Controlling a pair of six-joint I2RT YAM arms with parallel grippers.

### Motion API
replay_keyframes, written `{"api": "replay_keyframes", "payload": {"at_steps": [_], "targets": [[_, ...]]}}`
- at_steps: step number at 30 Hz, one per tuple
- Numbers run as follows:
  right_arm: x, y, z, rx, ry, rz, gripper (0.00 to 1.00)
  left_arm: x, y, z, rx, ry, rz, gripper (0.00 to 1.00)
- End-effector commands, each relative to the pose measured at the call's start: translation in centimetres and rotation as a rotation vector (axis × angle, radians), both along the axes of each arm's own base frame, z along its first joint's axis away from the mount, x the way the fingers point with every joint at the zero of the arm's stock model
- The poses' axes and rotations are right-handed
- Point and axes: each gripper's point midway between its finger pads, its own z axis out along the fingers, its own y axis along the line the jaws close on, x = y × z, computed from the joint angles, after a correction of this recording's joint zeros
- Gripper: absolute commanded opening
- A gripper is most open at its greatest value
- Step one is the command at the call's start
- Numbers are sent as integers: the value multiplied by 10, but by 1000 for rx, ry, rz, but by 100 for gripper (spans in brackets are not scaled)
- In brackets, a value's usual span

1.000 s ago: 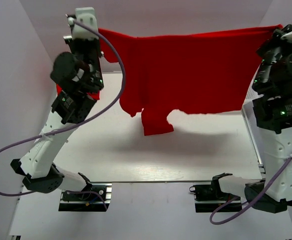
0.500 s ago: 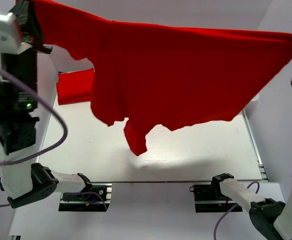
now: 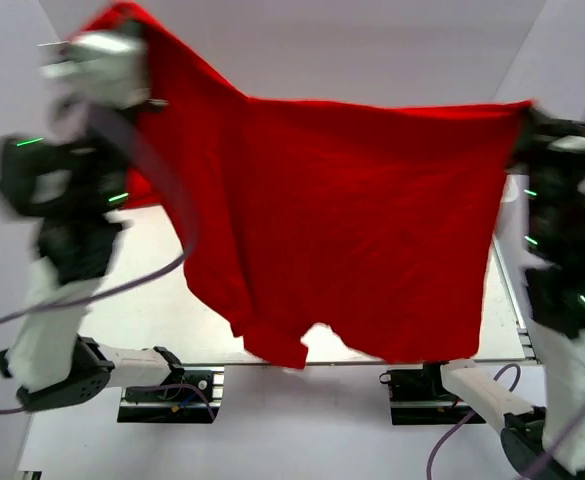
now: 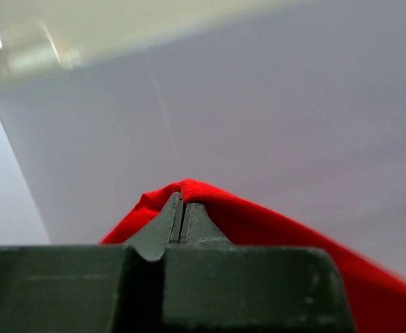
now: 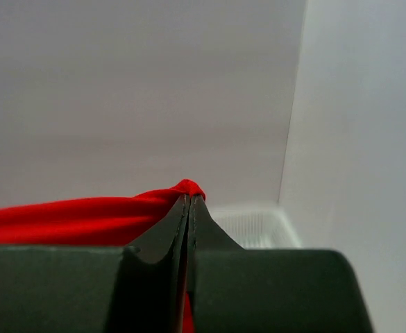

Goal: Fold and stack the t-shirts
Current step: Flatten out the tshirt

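swung nearer, t-shirt (image 3: pixel 352 220) hangs between left tool (image 4: pixel 183 208) and right tool (image 5: pixel 189 205).

T-shirt (image 3: pixel 352 220): bright red all over, plain, no print.
Left gripper (image 4: pixel 182 207): dark grey fingers.
Right gripper (image 5: pixel 189 202): dark grey fingers, the same.
Left arm (image 3: pixel 47 330): white shells, black joints, small green lights.
Right arm (image 3: pixel 572 370): same white and black, green lights.
Cable (image 3: pixel 122 285): pale purple.
Table (image 3: pixel 152 310): white.
Mesh basket (image 5: pixel 255 225): white.
Walls (image 3: pixel 372 50): pale grey-lilac.
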Motion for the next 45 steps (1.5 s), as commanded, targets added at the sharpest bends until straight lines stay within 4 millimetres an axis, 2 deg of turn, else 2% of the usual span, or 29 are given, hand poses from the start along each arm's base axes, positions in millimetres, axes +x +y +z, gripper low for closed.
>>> {"api": "replay_keyframes", "payload": {"at_steps": [1,4,5,6,7,8,9,11,12,13,14,15,16,17,18,19,20,21,22,24,27,28,30,32,33,36,40,44,45], "targets": [[83,4,-97,57,232,-98,0,114,-46,-109,137,268,269,0],[154,25,-178,81,428,-100,0,163,-51,-164,205,395,315,0],[178,33,-205,65,495,-88,0,197,-47,-203,252,473,362,0],[188,37,-216,70,524,-78,0,217,-44,-225,242,515,369,0],[209,45,-244,52,594,-68,0,237,-44,-242,247,548,356,0],[221,54,-252,47,616,-17,0,262,-25,-269,254,615,390,0],[246,62,-300,24,721,-10,0,298,-30,-325,302,712,387,0],[265,76,-306,-5,737,54,0,334,-31,-372,318,784,343,0],[279,79,-337,-22,799,64,0,352,-22,-390,303,770,344,0],[296,83,-353,-31,828,66,0,364,-25,-411,314,773,312,0],[308,86,-346,-31,815,79,0,380,-34,-458,352,820,261,0],[316,96,-379,-52,889,91,0,388,-38,-473,357,836,223,0],[334,91,-389,-45,906,94,0,397,-50,-478,360,802,150,0],[343,92,-414,-53,954,90,0,404,-47,-490,346,803,136,0],[352,91,-408,-49,946,88,0,412,-54,-519,362,825,107,0],[368,94,-425,-56,964,89,0,421,-55,-515,335,787,76,0],[377,93,-417,-61,943,86,0,426,-55,-522,325,784,51,0],[380,94,-420,-65,947,86,0,432,-61,-543,322,799,24,0],[387,96,-411,-66,920,104,0,440,-60,-535,297,762,15,0],[396,100,-428,-88,933,107,0,450,-58,-529,275,719,2,0],[409,93,-441,-84,916,64,0,467,-58,-546,257,695,-4,0],[414,92,-439,-79,898,57,0,472,-60,-539,220,675,-13,0],[426,87,-443,-72,853,23,0,481,-52,-554,194,681,7,0],[437,90,-431,-62,801,22,0,488,-43,-555,169,672,36,0],[442,92,-439,-63,800,25,0,488,-41,-555,165,673,47,0],[456,90,-427,-52,728,16,0,488,-39,-569,140,707,57,0],[460,86,-411,-43,689,-3,0,484,-35,-558,119,737,68,0],[455,83,-408,-60,707,-3,0,473,-34,-554,111,797,63,0],[453,79,-410,-63,720,-4,0,466,-30,-543,113,818,76,0]]}}
